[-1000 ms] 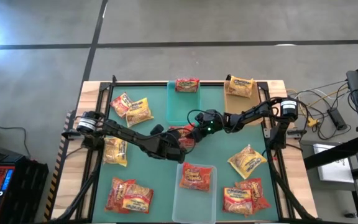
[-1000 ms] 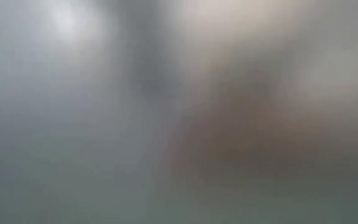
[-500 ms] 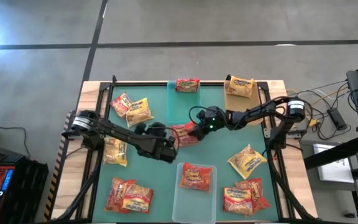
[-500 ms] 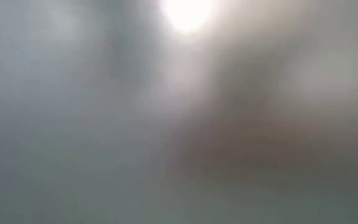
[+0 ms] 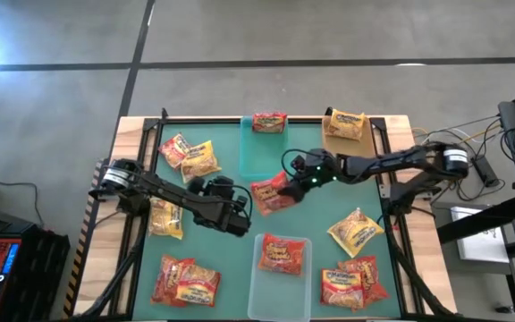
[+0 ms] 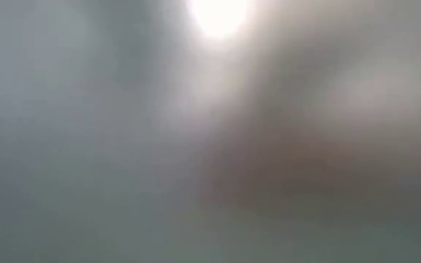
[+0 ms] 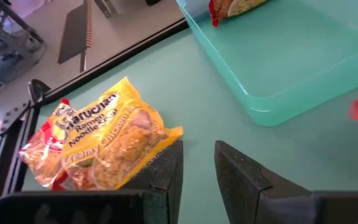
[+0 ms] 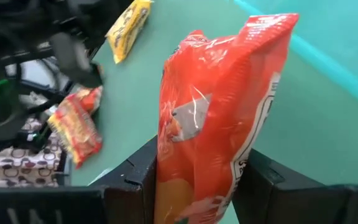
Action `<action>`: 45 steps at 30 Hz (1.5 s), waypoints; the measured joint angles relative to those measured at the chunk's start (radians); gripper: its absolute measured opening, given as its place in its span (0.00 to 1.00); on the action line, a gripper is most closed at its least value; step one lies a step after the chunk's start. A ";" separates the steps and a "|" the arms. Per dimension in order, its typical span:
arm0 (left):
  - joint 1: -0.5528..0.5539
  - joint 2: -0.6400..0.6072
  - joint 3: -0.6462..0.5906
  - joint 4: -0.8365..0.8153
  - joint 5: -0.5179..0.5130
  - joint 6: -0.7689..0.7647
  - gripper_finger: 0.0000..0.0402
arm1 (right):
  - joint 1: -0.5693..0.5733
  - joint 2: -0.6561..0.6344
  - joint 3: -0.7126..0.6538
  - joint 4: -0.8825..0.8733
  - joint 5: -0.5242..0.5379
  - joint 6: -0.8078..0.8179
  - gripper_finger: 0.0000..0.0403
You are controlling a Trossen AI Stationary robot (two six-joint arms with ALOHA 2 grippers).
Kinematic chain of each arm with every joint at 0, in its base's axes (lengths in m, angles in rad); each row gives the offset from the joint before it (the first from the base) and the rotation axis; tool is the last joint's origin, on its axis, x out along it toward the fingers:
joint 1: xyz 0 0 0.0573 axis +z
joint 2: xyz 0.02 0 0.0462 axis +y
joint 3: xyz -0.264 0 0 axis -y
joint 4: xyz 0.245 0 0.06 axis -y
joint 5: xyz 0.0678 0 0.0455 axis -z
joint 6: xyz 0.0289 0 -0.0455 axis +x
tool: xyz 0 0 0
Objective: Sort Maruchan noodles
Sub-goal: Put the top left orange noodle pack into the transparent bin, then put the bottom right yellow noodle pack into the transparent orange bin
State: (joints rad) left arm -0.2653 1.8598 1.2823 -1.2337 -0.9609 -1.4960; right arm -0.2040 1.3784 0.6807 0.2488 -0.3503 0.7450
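The green table mat (image 5: 311, 228) carries three bins, apparently one per flavour. The teal bin (image 5: 259, 154) stands at the mat's far edge with one red packet (image 5: 269, 122) at its far end. A tan bin (image 5: 343, 141) just right of the teal bin holds a yellow packet (image 5: 345, 123). A clear bin (image 5: 282, 277) on the near side of the teal bin, at the mat's near edge, holds an orange-red packet (image 5: 282, 253). Loose Maruchan packets lie in clusters: a red and yellow pair (image 5: 189, 156) left of the teal bin, one yellow packet (image 5: 165, 217) at the mat's left edge, more near both near corners.

The right gripper (image 5: 291, 188) reaches from the right to just beside the teal bin's near right corner, pinching a red ramen packet (image 8: 213, 118) by one end between its fingers (image 8: 132, 171). The packet stands edge-up in the grip, lifted off the mat, probably so it can be carried to the clear bin.

The left gripper (image 7: 197, 165) hovers left of the teal bin's near end, fingers slightly spread and empty; a yellow creamy chicken packet (image 7: 101, 140) lies just ahead of them, likely its next pick.
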 joint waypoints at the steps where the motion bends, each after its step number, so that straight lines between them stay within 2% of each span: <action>1: 0.000 -0.001 0.000 -0.007 -0.001 -0.006 0.19 | 0.009 -0.023 0.000 -0.017 0.000 0.009 0.35; 5: 0.000 -0.002 0.000 -0.022 -0.002 -0.014 0.19 | 0.071 -0.112 0.000 -0.029 0.014 0.055 0.35; 8: 0.000 -0.002 0.000 -0.022 -0.002 -0.015 0.19 | 0.149 -0.156 0.000 -0.031 0.076 0.083 0.35; 12: 0.000 -0.002 0.000 -0.022 -0.002 -0.017 0.19 | 0.297 -0.170 0.000 -0.029 0.208 0.116 0.35; 19: 0.000 -0.003 -0.002 -0.023 -0.002 -0.017 0.19 | 0.561 -0.165 -0.001 0.055 0.514 0.132 0.35; 25: 0.000 -0.003 -0.002 -0.022 -0.002 -0.017 0.19 | 0.692 -0.148 0.000 0.086 0.701 0.132 0.35; 33: 0.000 -0.003 -0.002 -0.019 -0.002 -0.017 0.19 | 0.730 -0.046 0.000 0.110 0.717 0.148 0.35; 37: 0.000 -0.003 -0.002 -0.015 -0.001 -0.017 0.19 | 0.729 -0.048 0.000 0.096 0.696 0.135 0.35; 41: 0.000 -0.003 -0.002 -0.010 0.000 -0.017 0.19 | 0.731 -0.095 0.000 0.005 0.616 0.182 0.35; 45: 0.000 -0.003 -0.002 -0.003 0.000 -0.014 0.19 | 0.736 -0.140 0.000 -0.198 0.598 0.285 0.36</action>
State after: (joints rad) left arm -0.2657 1.8568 1.2804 -1.2368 -0.9604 -1.5103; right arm 0.5323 1.2384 0.6811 0.0504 0.2477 1.0303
